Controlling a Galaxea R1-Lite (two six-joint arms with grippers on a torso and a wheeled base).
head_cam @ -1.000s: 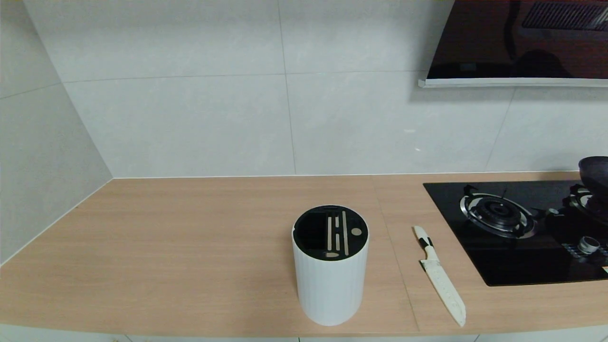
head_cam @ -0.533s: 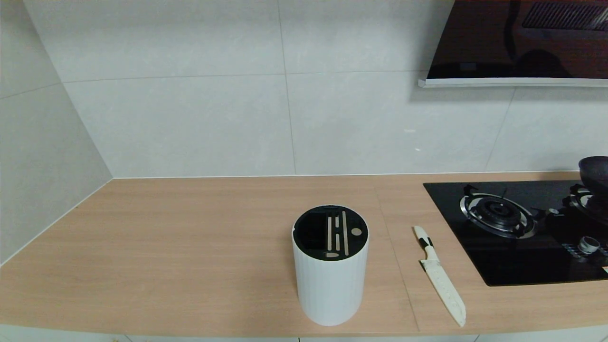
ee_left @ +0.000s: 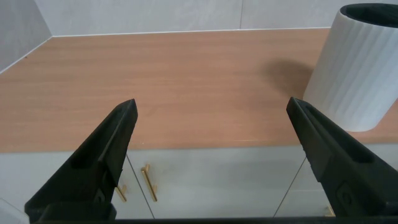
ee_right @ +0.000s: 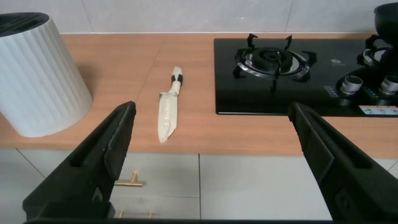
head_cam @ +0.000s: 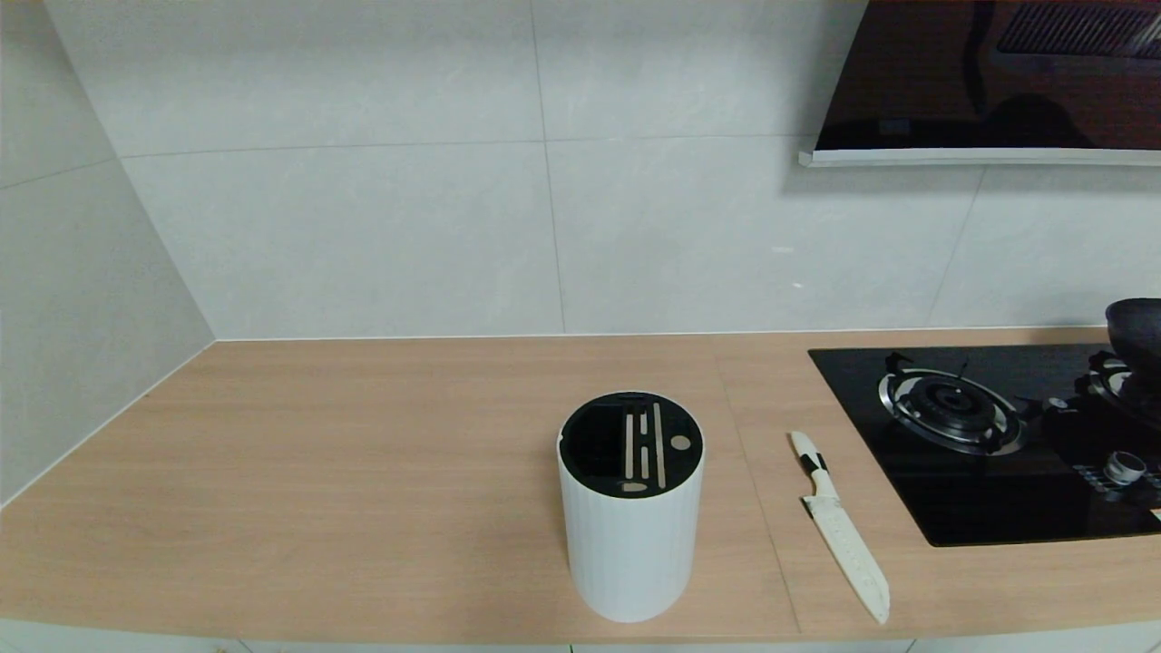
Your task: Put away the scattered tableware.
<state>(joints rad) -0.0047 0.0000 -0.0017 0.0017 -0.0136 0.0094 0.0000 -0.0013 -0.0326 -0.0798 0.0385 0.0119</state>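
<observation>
A white knife [head_cam: 839, 523] with a black band on its handle lies flat on the wooden counter [head_cam: 363, 453], blade toward the front edge; it also shows as the knife [ee_right: 168, 107]. Left of it stands a white ribbed cylindrical holder [head_cam: 632, 508] with a black slotted top, seen too as the holder [ee_left: 357, 68] and the holder [ee_right: 37, 74]. My left gripper [ee_left: 211, 124] hangs open in front of the counter edge, left of the holder. My right gripper [ee_right: 208, 127] hangs open before the counter edge, with the knife beyond it. Both are empty.
A black gas hob [head_cam: 989, 435] with burners and knobs fills the counter's right side, with a dark pot [head_cam: 1134, 326] on the far burner. A range hood [head_cam: 989, 82] hangs above. Tiled walls close the back and left. Cabinet fronts with gold handles [ee_left: 148, 183] sit below the counter.
</observation>
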